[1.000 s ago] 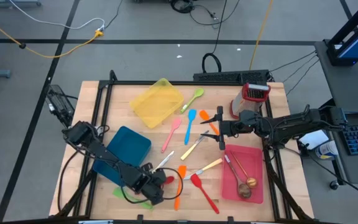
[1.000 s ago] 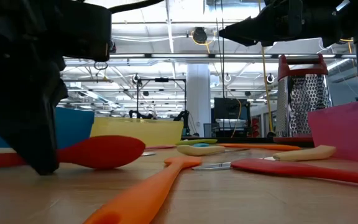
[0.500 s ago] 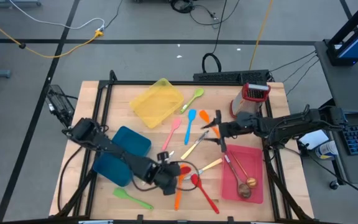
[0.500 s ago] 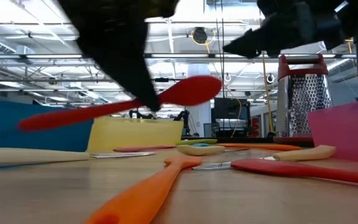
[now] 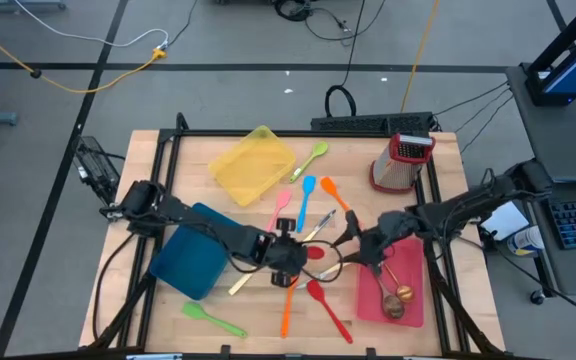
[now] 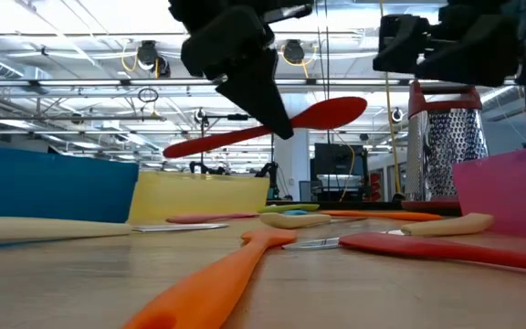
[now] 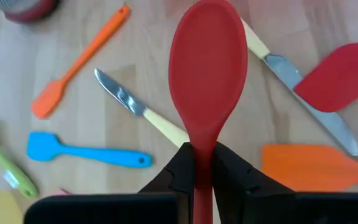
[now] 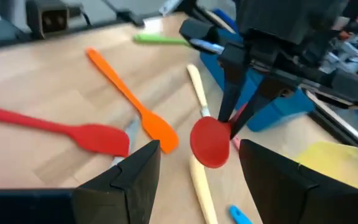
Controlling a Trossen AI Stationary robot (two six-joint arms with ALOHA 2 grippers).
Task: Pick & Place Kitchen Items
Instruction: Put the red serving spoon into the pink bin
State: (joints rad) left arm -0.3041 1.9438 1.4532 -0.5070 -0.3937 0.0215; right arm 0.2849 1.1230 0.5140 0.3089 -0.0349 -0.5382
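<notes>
My left gripper is shut on a red spoon above the middle of the table; the spoon also shows in the left wrist view and in the low view. My right gripper is open and empty, just right of the spoon's bowl and facing it; in the right wrist view its fingers stand apart with the bowl ahead of them. Other utensils lie flat on the table: an orange spatula, a red spatula, a cream-handled knife, a blue spatula. My left gripper pinches the red spoon's handle between its two fingers, just behind the bowl. The fingers slant down from above and lie across the handle. The spoon is lifted clear of the table and tilted, the bowl end higher than the handle's free end.
A pink tray with metal spoons lies at the right, under the right arm. A blue tray lies at the left and a yellow tray at the far middle. A red-topped grater stands at the far right. A green spatula lies near the front edge.
My left gripper has lifted the red spoon off the table near the front edge and carried it up, toward the table's right and far edges, up to my right gripper. My right gripper, still open, has moved toward the near edge to meet the spoon.
</notes>
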